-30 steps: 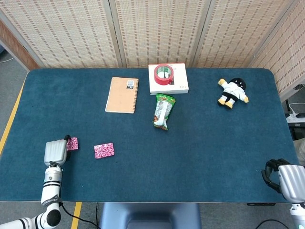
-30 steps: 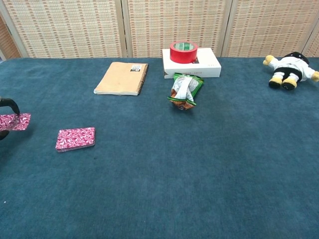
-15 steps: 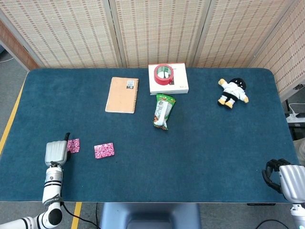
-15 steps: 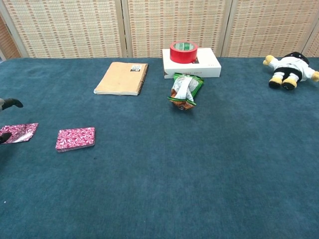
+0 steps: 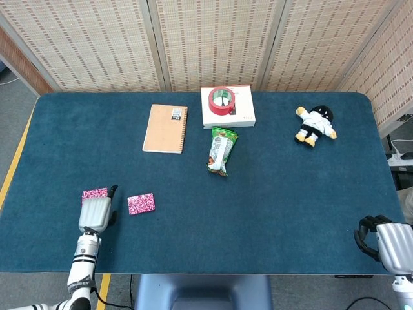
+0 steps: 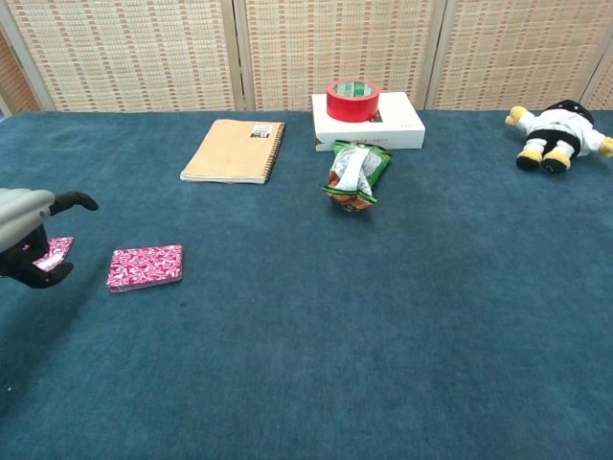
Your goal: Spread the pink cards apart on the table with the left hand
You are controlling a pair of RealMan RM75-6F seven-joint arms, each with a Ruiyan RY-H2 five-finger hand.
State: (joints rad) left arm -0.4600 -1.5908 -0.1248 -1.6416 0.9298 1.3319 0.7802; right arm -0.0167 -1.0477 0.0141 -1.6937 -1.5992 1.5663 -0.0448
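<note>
A small stack of pink patterned cards (image 5: 141,203) lies on the blue table near its front left. A single pink card (image 5: 94,193) lies flat to the left of the stack, apart from it. My left hand (image 5: 97,212) hovers between the two, just in front of the single card, with its fingers apart and holding nothing. In the chest view the left hand (image 6: 29,228) partly hides the single card (image 6: 56,251), and the stack (image 6: 145,266) lies to its right. My right hand (image 5: 386,240) stays at the table's front right corner, empty.
A tan spiral notebook (image 5: 166,128) lies at the back left. A white box (image 5: 228,115) carries a red tape roll (image 5: 221,101). A green snack packet (image 5: 222,150) lies in front of the box, and a plush doll (image 5: 315,125) sits at the back right.
My left hand let go of the single card, which now lies flat on the table, then moved right and toward the front edge. The stack and the right hand have not moved.
</note>
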